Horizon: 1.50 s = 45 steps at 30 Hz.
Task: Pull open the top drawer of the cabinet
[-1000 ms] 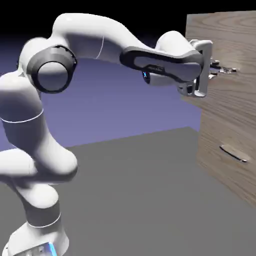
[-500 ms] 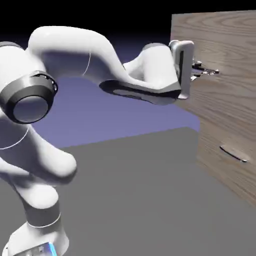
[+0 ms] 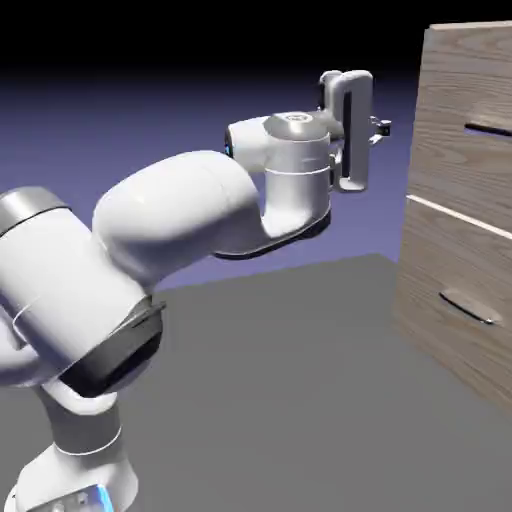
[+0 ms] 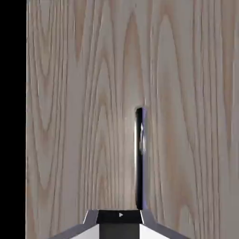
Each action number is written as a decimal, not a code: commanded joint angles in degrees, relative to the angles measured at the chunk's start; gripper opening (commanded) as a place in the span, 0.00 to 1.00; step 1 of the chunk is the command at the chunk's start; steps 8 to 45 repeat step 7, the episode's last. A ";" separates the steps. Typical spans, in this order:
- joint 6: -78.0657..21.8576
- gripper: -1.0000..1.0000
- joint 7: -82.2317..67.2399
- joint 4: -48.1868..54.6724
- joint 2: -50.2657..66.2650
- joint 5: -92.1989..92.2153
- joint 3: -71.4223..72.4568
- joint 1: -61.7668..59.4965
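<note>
Pulled back from the drawer (image 3: pixel 470 110), your gripper (image 3: pixel 380 127) now hangs well clear of the cabinet (image 3: pixel 460 280), jaws pressed together on nothing, while the drawer front seems flush again at the cabinet's top, dark handle (image 4: pixel 139 158) straight ahead. Approach closed like that and you'll likely just bump the bar.

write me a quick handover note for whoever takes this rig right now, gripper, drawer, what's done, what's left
Gripper: shut, holding nothing, in the air apart from the cabinet.
Top drawer: its dark bar handle is free; the hand view looks straight at that handle.
Lower front with the bowed handle: untouched.
Done: I can't tell whether the drawer stands out from the cabinet at all.
Left: open the fingers, close on the bar handle, pull the drawer out.
</note>
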 commanded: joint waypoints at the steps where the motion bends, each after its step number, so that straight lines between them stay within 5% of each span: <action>1: -0.14 0.00 -0.22 0.01 0.17 0.03 -0.13 0.23; 2: -0.14 1.00 -0.22 0.01 0.17 0.03 -0.13 0.23; 7: -0.92 1.00 -0.86 -7.95 3.14 3.61 5.71 -7.65; 45: -0.92 1.00 -0.86 -7.95 3.14 3.61 5.71 -7.65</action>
